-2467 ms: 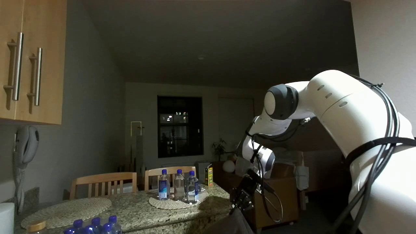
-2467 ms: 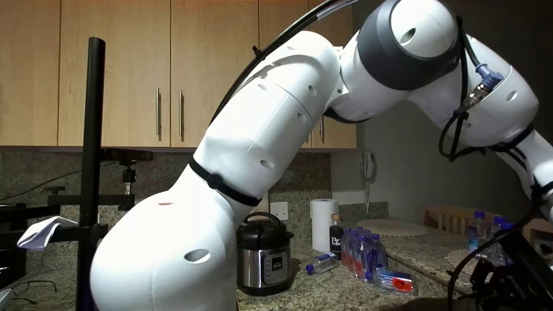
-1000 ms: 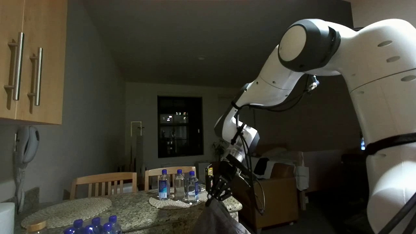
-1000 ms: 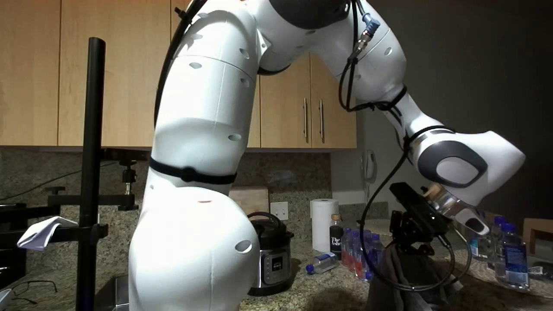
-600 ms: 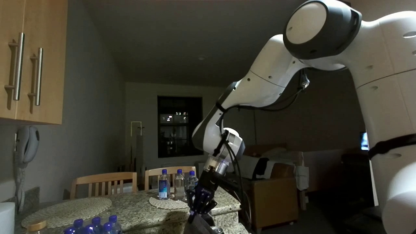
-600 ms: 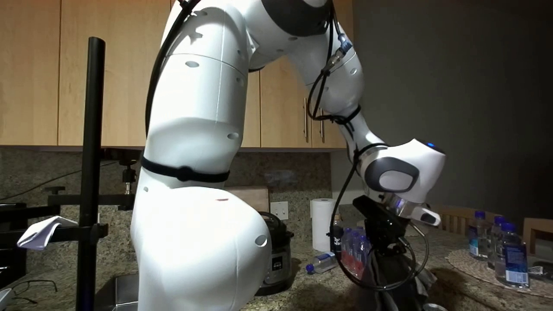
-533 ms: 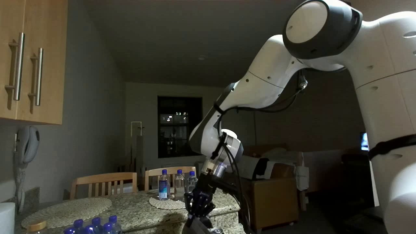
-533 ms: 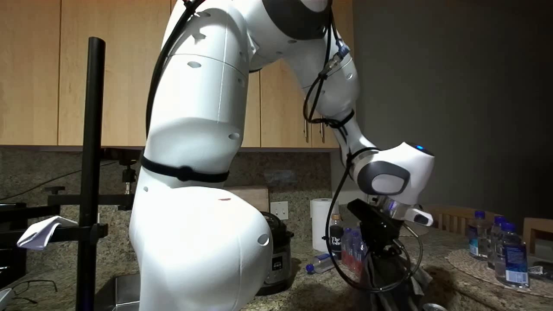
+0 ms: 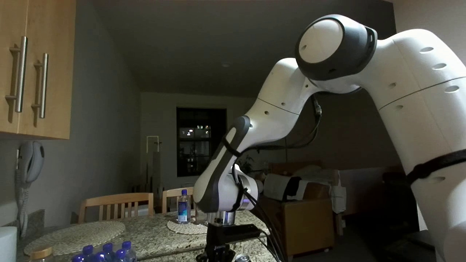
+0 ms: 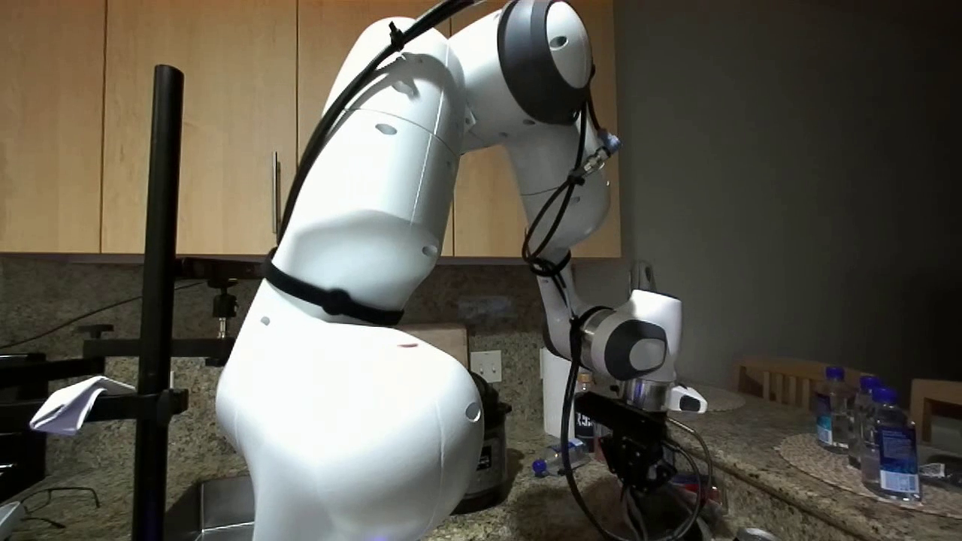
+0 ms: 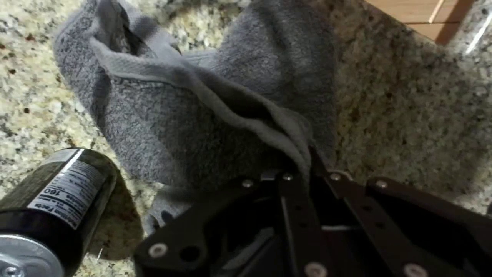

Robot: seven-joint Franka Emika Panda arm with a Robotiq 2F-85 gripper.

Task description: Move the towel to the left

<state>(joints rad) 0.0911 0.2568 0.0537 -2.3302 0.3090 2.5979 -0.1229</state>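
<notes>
The towel (image 11: 161, 111) is grey and crumpled. In the wrist view much of it rests on the speckled granite counter, and a raised fold runs up between my fingers. My gripper (image 11: 309, 163) is shut on that fold and points down. In an exterior view the gripper (image 10: 639, 462) is low over the counter, with the dark towel (image 10: 661, 507) partly hidden below it behind cables. In an exterior view the gripper (image 9: 218, 253) reaches the bottom edge, and the towel is out of view there.
A dark can (image 11: 73, 196) stands close beside the towel. Bottles (image 10: 894, 451) stand on a woven mat on the raised ledge (image 10: 797, 503). A fallen bottle (image 10: 560, 457) and a pressure cooker (image 10: 488, 458) are behind the arm. A black pole (image 10: 159, 300) and a sink (image 10: 225, 507) are nearby.
My gripper has carried the towel leftward in both exterior views, then lowered it toward the counter. The gripper has turned from slanted to pointing straight down. The can has come into view.
</notes>
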